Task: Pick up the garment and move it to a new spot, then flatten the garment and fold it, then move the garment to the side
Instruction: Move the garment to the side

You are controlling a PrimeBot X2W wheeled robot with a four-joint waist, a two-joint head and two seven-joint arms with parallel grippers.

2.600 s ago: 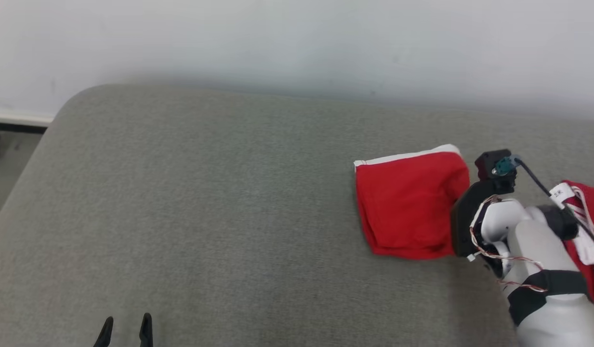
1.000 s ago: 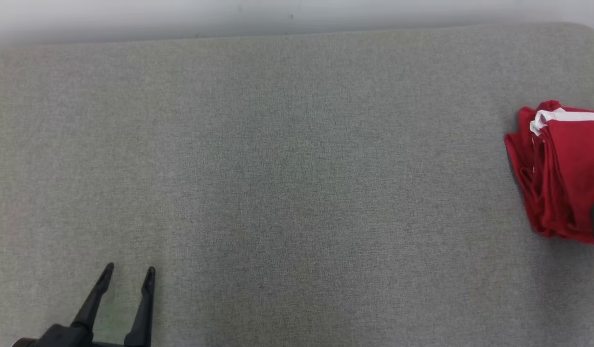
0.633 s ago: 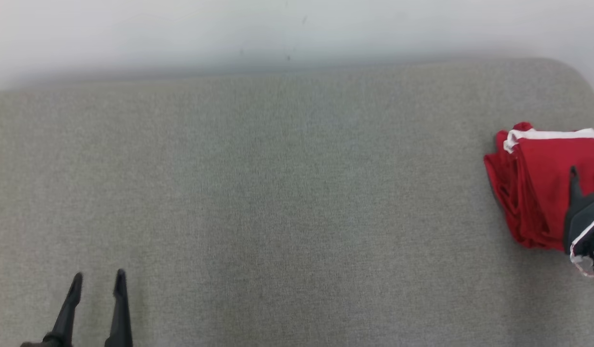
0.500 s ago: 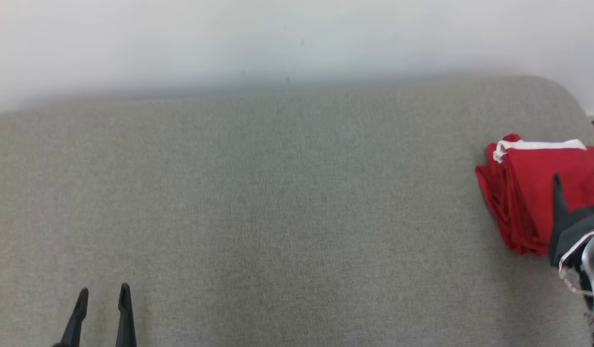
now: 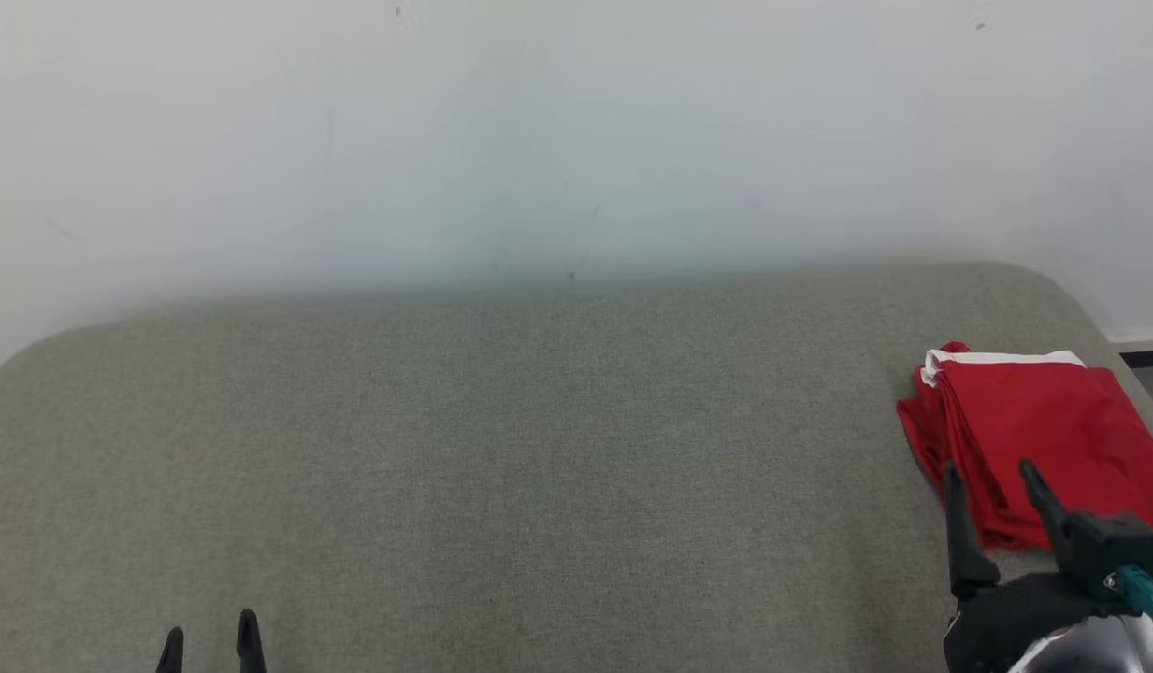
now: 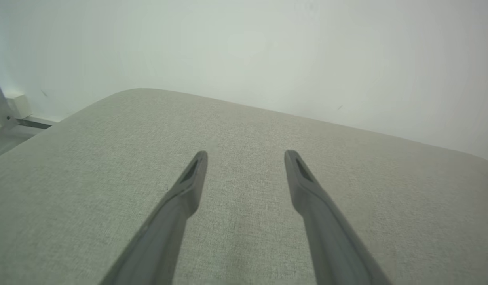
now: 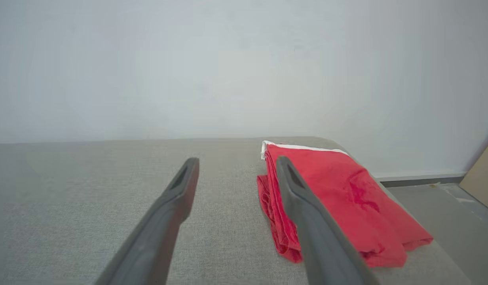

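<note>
The garment, a folded red piece with a white band along one end, lies at the right end of the grey upholstered surface, close to its rounded far corner and its right edge. The right gripper stands just on the near side of it with its two dark fingers spread apart and holding nothing; in the head view the fingertips overlap the garment's near left corner. In the right wrist view the right gripper has mostly bare grey cloth between its fingers, with a strip of the garment's red edge showing just inside the right one, and the garment sits ahead and off to the right, the right finger crossing in front of its left folded edge (whether that finger touches the cloth cannot be told). The left gripper is well apart at the lower left, its fingers likewise spread and empty over bare upholstery, as the left wrist view of the left gripper confirms. Behind the surface rises a plain pale wall; past the right edge are the floor and a brown board. Nothing lies between the right fingers and the garment. Its long axis runs from the near edge towards the wall, white band at the far end, stacked fold edges facing left.
</note>
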